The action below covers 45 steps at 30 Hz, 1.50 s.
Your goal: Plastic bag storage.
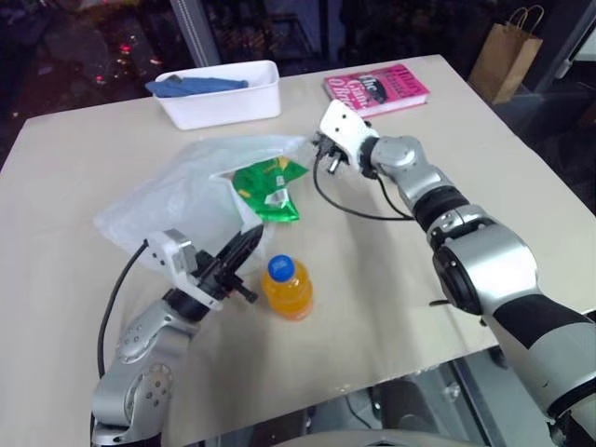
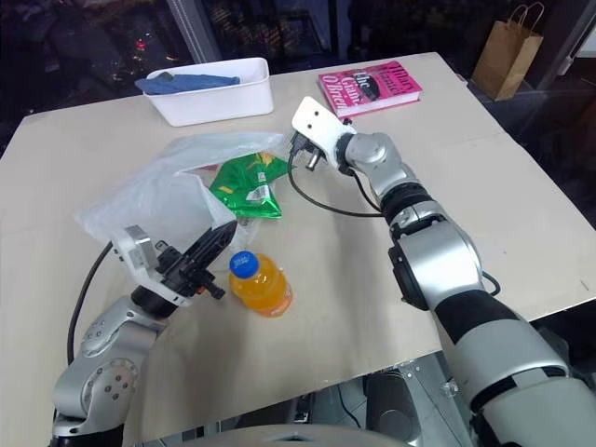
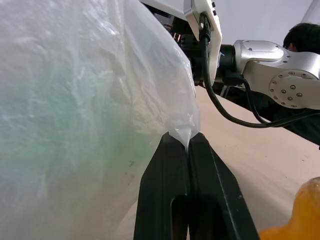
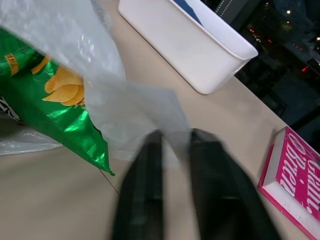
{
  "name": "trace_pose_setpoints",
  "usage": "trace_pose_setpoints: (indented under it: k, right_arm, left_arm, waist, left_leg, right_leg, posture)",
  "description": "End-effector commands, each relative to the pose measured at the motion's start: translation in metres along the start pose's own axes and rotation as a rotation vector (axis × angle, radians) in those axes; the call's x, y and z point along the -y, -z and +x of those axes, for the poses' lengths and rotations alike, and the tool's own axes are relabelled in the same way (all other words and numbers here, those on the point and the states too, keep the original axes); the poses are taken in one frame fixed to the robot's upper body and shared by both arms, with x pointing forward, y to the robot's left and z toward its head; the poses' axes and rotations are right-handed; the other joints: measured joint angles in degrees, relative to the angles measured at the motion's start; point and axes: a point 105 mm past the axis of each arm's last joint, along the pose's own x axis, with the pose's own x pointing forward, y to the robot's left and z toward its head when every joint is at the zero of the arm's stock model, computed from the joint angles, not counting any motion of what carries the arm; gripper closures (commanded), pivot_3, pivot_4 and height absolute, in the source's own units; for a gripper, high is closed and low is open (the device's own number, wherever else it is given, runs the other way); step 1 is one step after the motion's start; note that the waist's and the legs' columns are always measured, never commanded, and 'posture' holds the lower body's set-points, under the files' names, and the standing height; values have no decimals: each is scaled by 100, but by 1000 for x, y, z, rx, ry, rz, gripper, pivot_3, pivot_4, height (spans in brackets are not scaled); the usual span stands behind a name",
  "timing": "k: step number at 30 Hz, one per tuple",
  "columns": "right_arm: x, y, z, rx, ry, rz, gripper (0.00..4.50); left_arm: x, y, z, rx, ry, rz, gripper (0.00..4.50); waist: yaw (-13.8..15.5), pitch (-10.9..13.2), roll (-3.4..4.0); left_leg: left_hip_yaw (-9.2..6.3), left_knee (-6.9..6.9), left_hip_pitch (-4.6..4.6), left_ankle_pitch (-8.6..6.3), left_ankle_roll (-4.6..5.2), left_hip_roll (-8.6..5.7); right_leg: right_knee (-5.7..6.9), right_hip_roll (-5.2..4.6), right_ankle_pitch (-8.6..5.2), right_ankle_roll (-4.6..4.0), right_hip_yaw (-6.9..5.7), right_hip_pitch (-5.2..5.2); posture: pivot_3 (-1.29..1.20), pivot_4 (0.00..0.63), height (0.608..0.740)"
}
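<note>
My left tool [image 3: 189,145] is clamped tight on a pinch of the plastic bag [image 1: 177,196], which lies crumpled on the desk [image 1: 74,298] in front of the white bin [image 1: 219,93]. My right tool [image 4: 175,145] sits at the bag's far edge, its fingers [image 4: 145,165] blurred with film between them; I can't tell if they've gripped it. The green snack packet [image 1: 268,186] lies half inside the bag's mouth. The orange bottle [image 1: 285,287] stands just beside my left tool, and the pink book [image 1: 377,88] lies near the far desk edge.
</note>
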Motion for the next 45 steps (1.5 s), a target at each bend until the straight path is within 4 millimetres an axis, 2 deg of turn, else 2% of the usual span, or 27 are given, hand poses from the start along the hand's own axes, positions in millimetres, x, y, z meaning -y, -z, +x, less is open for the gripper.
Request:
trace_pose_setpoints:
  k: [1, 5, 10, 13, 16, 17, 20, 22, 25, 26, 30, 32, 34, 39, 45]
  right_arm:
    - [17, -17, -2, 58, 66, 1, 4459]
    - [45, -6, -18, 31, 190, 49, 4459]
    - [89, 8, -54, 30, 297, 179, 4459]
    - [101, 19, -78, 10, 257, 215, 4459]
    - [101, 28, -101, -13, 176, 235, 4459]
    - [98, 28, -107, -17, 139, 261, 4459]
    - [78, 22, -119, -23, 32, 304, 3620]
    - [61, 18, -126, -33, -37, 301, 2620]
    - [53, 0, -142, 15, -88, 380, 1277]
    - [49, -7, -147, 42, -116, 392, 964]
    - [26, -44, -163, 198, -295, 462, 964]
    - [7, -64, -164, 256, -413, 531, 964]
    - [-14, -73, -158, 265, -495, 559, 964]
    - [-64, -61, -147, 178, -633, 529, 964]
    - [-101, -51, -151, 121, -796, 432, 964]
  left_arm:
    - [9, -9, 1, 22, 26, 34, 4500]
    - [6, -9, 4, 24, 24, 45, 4500]
    - [-17, -18, 11, 47, -24, 108, 4500]
    - [-32, -29, 13, 79, -54, 137, 4500]
    - [-40, -35, 15, 97, -59, 138, 4500]
    - [-41, -35, 17, 94, -53, 137, 4500]
    - [-41, -33, 19, 88, -34, 124, 4500]
    - [-40, -32, 21, 92, -22, 105, 4500]
    - [-36, -34, 25, 109, 4, 64, 4500]
    - [-34, -36, 26, 116, 13, 53, 4500]
    - [-31, -44, 27, 139, 22, 27, 4500]
    - [-30, -43, 26, 134, 20, 26, 4500]
    - [-30, -42, 25, 130, 15, 25, 4500]
    - [-26, -39, 23, 125, 7, 21, 4500]
    - [-26, -33, 17, 111, -20, 15, 4500]
  waist:
    - [0, 0, 0]
    - [19, 0, 0]
    - [63, 0, 0]
    - [58, 0, 0]
    - [43, 0, -1]
    - [29, -1, -2]
    - [15, 0, -1]
    - [14, 0, -1]
    - [37, 0, -1]
    - [63, 0, -1]
    - [149, -1, -3]
    - [162, -1, -4]
    - [160, -1, -4]
    - [190, -9, -17]
    - [206, -8, -18]
  left_leg:
    - [0, 0, 0, 0, 0, 0]
    - [0, 0, -1, 0, 0, 0]
    - [-2, 1, -2, 1, 0, -7]
    - [-1, 1, -3, 1, 1, -6]
    - [0, 0, -4, 0, 1, -3]
    - [2, 0, -5, 0, 2, -3]
    - [6, 0, -5, 0, 3, 2]
    - [8, 0, -4, -1, 3, 4]
    - [5, 6, -5, -1, 3, 4]
    - [5, 11, -5, -1, 3, 3]
    - [2, 17, -4, -1, 3, 3]
    - [0, 17, -5, -1, 3, 4]
    - [0, 17, -5, -1, 3, 4]
    - [-1, 19, -6, -1, 3, 1]
    - [-6, 24, -10, -1, 3, -2]
  right_leg:
    - [0, 0, 0, 0, 0, 0]
    - [0, 0, 0, 0, 0, 0]
    - [-2, -1, 0, 0, -3, 2]
    - [-2, 0, 0, 0, -2, 2]
    - [-5, 0, 0, 0, -2, 2]
    - [-6, -1, 0, 0, 0, 1]
    - [-4, 0, 0, 1, 5, -1]
    - [0, 1, 0, 1, 8, -3]
    - [5, -1, 0, 1, 8, -3]
    - [7, -2, 1, 1, 8, -3]
    - [9, -1, 1, 1, 4, 0]
    - [9, -1, 1, 1, 2, 1]
    - [9, -2, 1, 1, 3, 0]
    - [8, -6, 1, 1, -1, 2]
    - [9, -9, 1, 1, -8, 1]
  posture:
    - [0, 150, 740]
    - [0, 150, 740]
    - [0, 150, 740]
    - [0, 150, 740]
    - [0, 150, 740]
    - [0, 150, 740]
    - [0, 150, 740]
    - [0, 150, 740]
    - [0, 150, 740]
    - [0, 150, 740]
    - [0, 150, 740]
    - [0, 150, 740]
    - [0, 150, 740]
    - [0, 150, 740]
    - [0, 150, 740]
